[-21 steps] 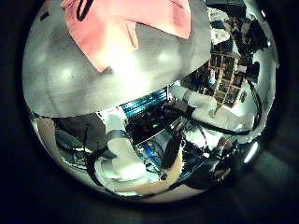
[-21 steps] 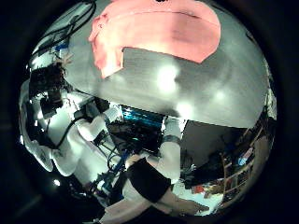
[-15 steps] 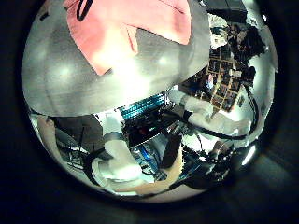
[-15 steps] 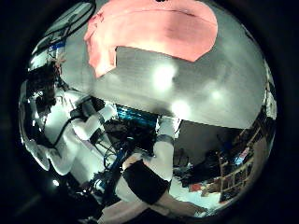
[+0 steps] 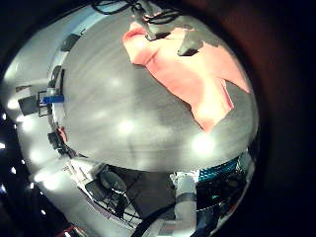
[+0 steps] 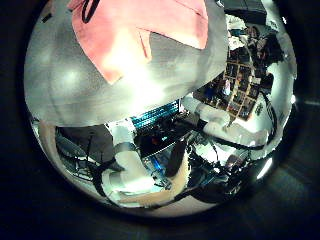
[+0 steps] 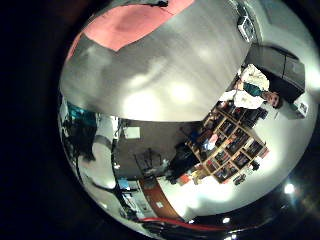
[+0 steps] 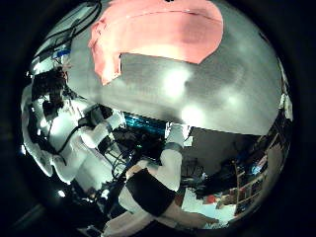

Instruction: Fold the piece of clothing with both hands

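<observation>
A pink garment [image 8: 158,38] lies spread flat on the grey table [image 8: 197,94], a sleeve reaching toward the table's edge. In the left little finger side palm view a hand [image 5: 170,25] rests on the garment's far edge. Finger state of either hand cannot be determined.

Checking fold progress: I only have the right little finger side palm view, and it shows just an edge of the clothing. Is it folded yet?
Observer: It doesn't look folded. In the right thumb side palm view, the clothing lies spread out on the table, with one sleeve sticking out.
Operator: Is a hand on it?
Observer: In the left little finger side palm view, the left hand is over one end of it. I can't tell if it's touching.
</observation>
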You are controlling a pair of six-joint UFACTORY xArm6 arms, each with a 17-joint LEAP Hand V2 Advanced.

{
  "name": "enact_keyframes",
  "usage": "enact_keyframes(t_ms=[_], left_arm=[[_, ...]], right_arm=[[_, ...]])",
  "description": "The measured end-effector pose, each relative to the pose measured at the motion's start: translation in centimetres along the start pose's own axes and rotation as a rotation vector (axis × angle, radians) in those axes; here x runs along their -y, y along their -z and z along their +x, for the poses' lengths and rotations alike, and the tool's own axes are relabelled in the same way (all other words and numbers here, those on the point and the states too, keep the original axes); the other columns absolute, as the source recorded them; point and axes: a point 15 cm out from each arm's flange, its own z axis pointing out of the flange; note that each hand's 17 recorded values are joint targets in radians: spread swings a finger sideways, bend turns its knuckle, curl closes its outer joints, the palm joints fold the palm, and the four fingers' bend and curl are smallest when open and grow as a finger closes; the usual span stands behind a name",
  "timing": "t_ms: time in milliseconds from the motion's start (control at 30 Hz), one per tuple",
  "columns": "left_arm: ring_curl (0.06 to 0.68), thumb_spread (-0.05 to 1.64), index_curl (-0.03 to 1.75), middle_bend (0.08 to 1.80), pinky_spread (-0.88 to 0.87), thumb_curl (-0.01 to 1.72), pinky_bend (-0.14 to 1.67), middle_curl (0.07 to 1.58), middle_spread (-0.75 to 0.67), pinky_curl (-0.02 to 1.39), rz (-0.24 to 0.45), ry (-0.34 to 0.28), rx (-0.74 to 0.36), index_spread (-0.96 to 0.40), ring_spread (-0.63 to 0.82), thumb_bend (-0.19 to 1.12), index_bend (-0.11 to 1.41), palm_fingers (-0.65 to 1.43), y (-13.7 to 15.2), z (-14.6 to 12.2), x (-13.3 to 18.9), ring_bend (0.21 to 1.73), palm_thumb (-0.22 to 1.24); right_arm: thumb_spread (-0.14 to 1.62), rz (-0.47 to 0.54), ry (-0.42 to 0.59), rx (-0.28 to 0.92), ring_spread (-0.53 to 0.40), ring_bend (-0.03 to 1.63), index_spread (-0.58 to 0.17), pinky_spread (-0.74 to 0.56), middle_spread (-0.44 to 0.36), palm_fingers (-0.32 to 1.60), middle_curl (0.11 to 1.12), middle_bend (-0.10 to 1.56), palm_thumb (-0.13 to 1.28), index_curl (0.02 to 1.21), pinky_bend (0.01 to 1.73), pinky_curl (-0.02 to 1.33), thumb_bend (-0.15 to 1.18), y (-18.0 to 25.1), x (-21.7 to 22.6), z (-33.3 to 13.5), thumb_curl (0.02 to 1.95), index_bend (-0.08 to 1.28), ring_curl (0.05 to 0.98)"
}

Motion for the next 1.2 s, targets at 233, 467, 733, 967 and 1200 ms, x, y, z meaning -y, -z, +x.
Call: enact_keyframes(t_ms=[233,467,733,967,1200], left_arm=[[0.211,0.94,0.25,0.19,0.49,0.32,0.45,0.33,0.38,0.34,-0.025,-0.050,0.038,0.04,0.50,-0.03,0.13,-0.05,-7.6,-1.0,3.4,0.65,0.08],[0.207,0.88,0.24,0.18,0.49,0.33,0.44,0.32,0.40,0.33,-0.017,-0.091,0.105,0.06,0.51,-0.03,0.15,-0.04,-11.9,-1.5,4.0,0.64,0.09],[0.182,0.86,0.29,0.32,0.46,0.34,0.33,0.36,0.24,0.29,-0.039,-0.099,0.121,0.09,0.47,-0.02,0.20,0.20,-12.5,0.0,4.7,0.59,0.14],[0.222,0.93,0.36,0.78,0.11,0.37,0.27,0.55,-0.08,0.26,-0.092,-0.068,0.180,-0.07,-0.05,0.03,0.25,0.81,-12.0,0.2,4.7,0.77,0.38],[0.426,1.03,0.49,0.87,-0.40,0.47,0.85,0.74,-0.31,0.48,-0.065,-0.049,0.198,-0.32,-0.40,0.17,0.37,1.22,-10.3,-0.1,5.2,1.20,0.78]], right_arm=[[1.22,0.006,-0.027,0.037,0.156,0.37,-0.375,0.30,0.026,0.09,0.35,0.22,0.23,0.26,0.47,0.26,-0.02,0.0,0.2,-1.0,0.24,0.15,0.240],[1.22,0.002,-0.032,0.040,0.156,0.37,-0.375,0.30,0.026,0.09,0.35,0.22,0.23,0.26,0.46,0.27,-0.02,-0.2,-0.3,-1.1,0.24,0.15,0.246],[1.22,0.002,-0.031,0.039,0.156,0.36,-0.374,0.30,0.026,0.10,0.35,0.22,0.23,0.26,0.45,0.28,-0.02,-0.3,-0.4,-1.1,0.24,0.16,0.249],[1.22,0.001,-0.023,0.039,0.156,0.35,-0.374,0.30,0.017,0.11,0.35,0.22,0.23,0.26,0.44,0.28,-0.02,-0.3,-0.4,-1.2,0.24,0.15,0.252],[1.22,0.002,-0.023,0.039,0.159,0.35,-0.374,0.30,0.013,0.11,0.35,0.21,0.23,0.26,0.43,0.29,-0.02,-0.3,-0.4,-1.1,0.24,0.16,0.254]])
